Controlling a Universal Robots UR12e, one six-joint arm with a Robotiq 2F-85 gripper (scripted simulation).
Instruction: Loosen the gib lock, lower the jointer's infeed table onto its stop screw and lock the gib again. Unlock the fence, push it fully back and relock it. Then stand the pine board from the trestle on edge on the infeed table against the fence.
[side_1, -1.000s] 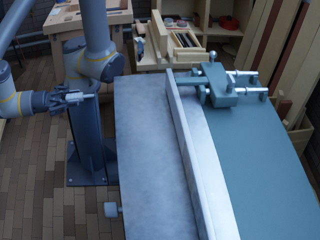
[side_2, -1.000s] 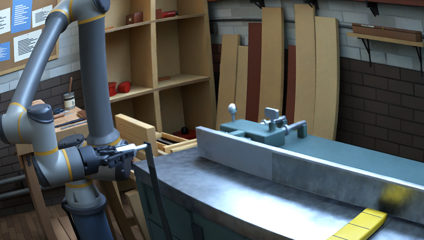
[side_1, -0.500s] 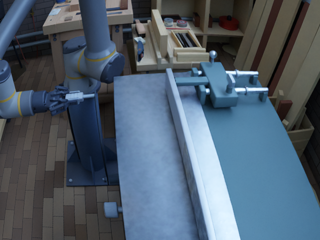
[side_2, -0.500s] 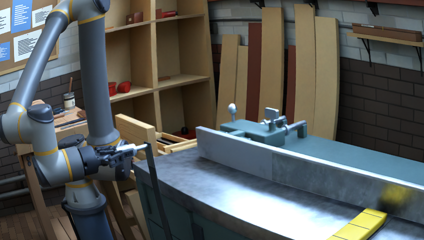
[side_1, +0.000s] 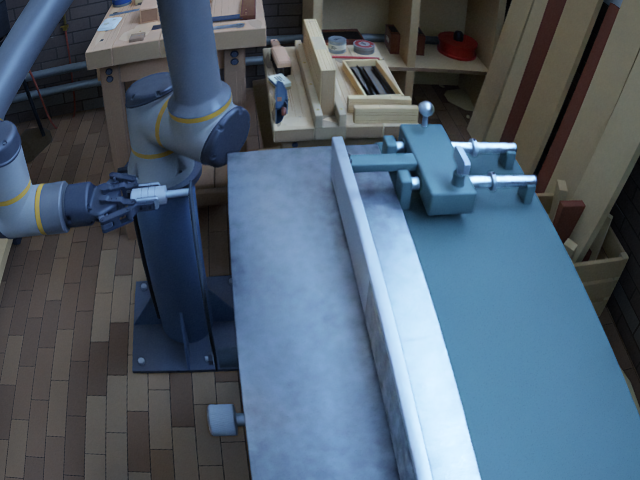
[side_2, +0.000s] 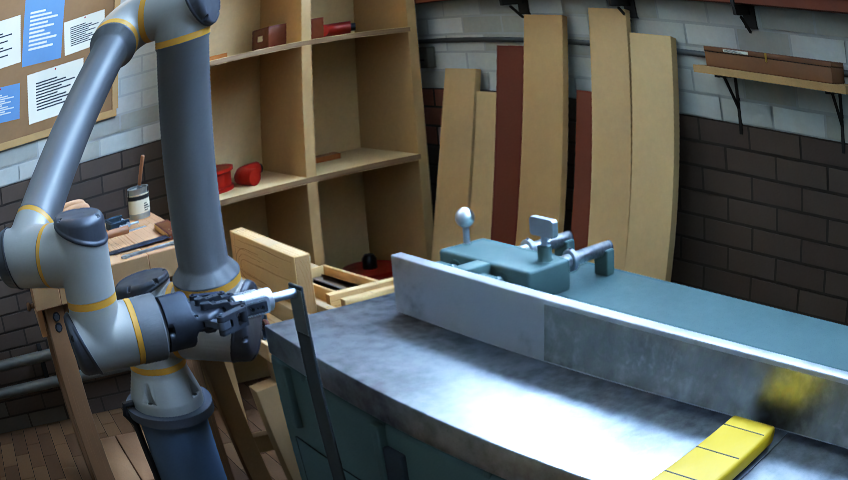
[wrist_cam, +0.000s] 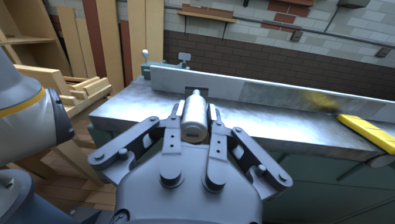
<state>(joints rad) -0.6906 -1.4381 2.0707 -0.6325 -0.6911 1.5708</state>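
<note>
The pale metal handle (side_1: 150, 196) (side_2: 254, 297) (wrist_cam: 194, 115) sticks out sideways from a dark lever bar (side_2: 309, 357) at the near end of the jointer's grey infeed table (side_1: 294, 289) (side_2: 476, 386) (wrist_cam: 222, 117). The fence (side_1: 372, 289) (side_2: 535, 324) runs along the table, with its blue carriage (side_1: 437, 165) (side_2: 506, 262), ball lever (side_1: 426, 109) and lock handle (side_1: 461, 164) behind it. A knurled knob (side_1: 223, 419) projects from the table's side. The pine board (side_1: 319, 64) (side_2: 271, 262) stands on edge on the trestle beyond the table's end. My gripper (side_1: 135, 200) (side_2: 241, 306) (wrist_cam: 195, 117) is closed on the handle.
The robot's own pedestal (side_1: 168, 268) stands right behind the handle, beside the table edge. A yellow guard (side_2: 723, 455) (wrist_cam: 366, 132) lies across the table's far end. A workbench (side_1: 170, 36), shelves (side_2: 309, 119) and leaning planks (side_2: 553, 137) line the walls.
</note>
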